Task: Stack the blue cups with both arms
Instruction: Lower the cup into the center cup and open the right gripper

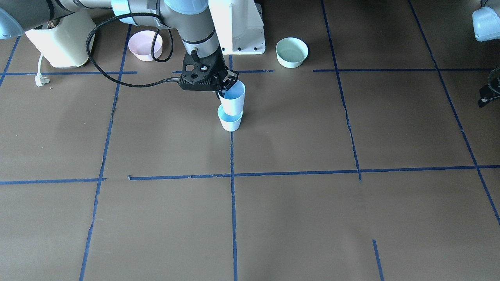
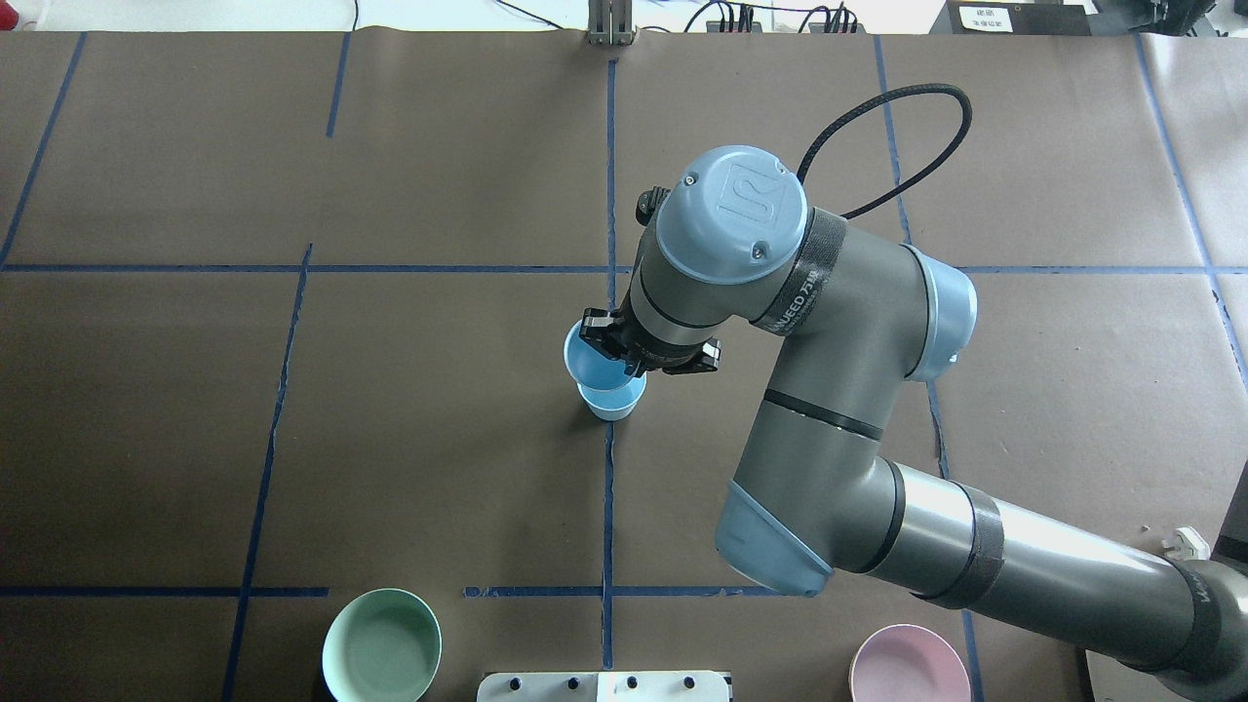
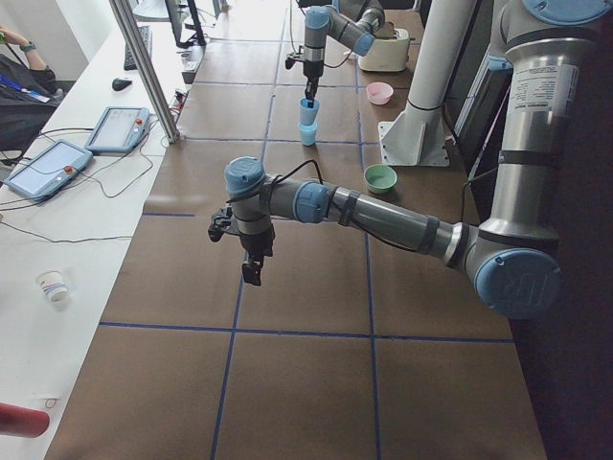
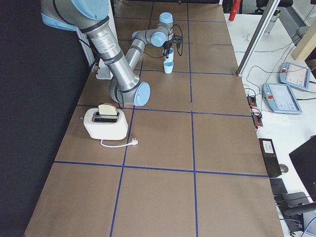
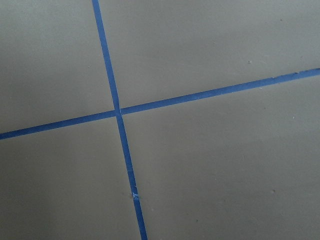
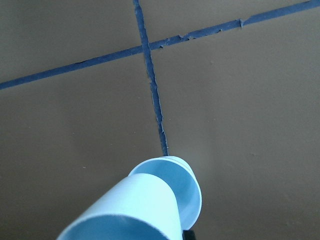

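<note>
One blue cup (image 1: 230, 121) stands upright on the brown table at a blue tape line. My right gripper (image 1: 226, 86) is shut on the rim of the second blue cup (image 1: 233, 99) and holds it slightly tilted, its base down in the mouth of the standing cup. The overhead view shows the held cup (image 2: 590, 361) over the standing cup (image 2: 614, 402). The right wrist view shows the held cup (image 6: 130, 210) overlapping the lower cup (image 6: 187, 182). My left gripper (image 3: 251, 268) hangs above bare table far from the cups; it is open.
A mint-green bowl (image 1: 291, 52) and a pink bowl (image 1: 145, 45) sit near the white pedestal (image 1: 242, 27). A cream toaster (image 4: 105, 122) with its cord and plug (image 1: 41, 80) stands at the robot's right end. Blue tape lines grid the table.
</note>
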`<action>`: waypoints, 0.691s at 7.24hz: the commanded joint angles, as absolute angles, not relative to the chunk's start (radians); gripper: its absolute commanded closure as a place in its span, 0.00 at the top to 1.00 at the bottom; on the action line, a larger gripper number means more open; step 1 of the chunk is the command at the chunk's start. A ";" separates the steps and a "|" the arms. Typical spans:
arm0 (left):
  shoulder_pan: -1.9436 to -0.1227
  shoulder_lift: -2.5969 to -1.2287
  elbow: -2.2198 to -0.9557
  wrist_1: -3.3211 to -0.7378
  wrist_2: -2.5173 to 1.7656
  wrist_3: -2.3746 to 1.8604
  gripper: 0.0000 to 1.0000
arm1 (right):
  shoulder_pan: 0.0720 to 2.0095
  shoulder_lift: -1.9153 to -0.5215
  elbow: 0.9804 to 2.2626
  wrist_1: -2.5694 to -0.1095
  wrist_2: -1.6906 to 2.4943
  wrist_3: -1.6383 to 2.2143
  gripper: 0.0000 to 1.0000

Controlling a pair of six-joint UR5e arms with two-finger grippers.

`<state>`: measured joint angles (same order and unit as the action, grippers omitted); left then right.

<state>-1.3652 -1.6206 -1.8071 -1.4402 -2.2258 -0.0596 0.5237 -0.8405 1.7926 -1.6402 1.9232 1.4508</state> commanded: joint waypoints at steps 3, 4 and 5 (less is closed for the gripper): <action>-1.367 -1.621 -1.807 -1.440 -2.226 -0.060 1.00 | 0.523 -0.850 1.790 -1.643 1.924 1.450 0.31; -1.367 -1.621 -1.807 -1.440 -2.226 -0.060 1.00 | 0.523 -0.857 1.792 -1.641 1.924 1.448 0.80; -1.367 -1.621 -1.807 -1.439 -2.226 -0.060 1.00 | 0.523 -0.862 1.795 -1.641 1.922 1.448 1.00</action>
<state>-1.3666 -1.6214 -1.8070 -1.4401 -2.2258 -0.0598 0.5231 -0.8560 1.7920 -1.6418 1.9231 1.4486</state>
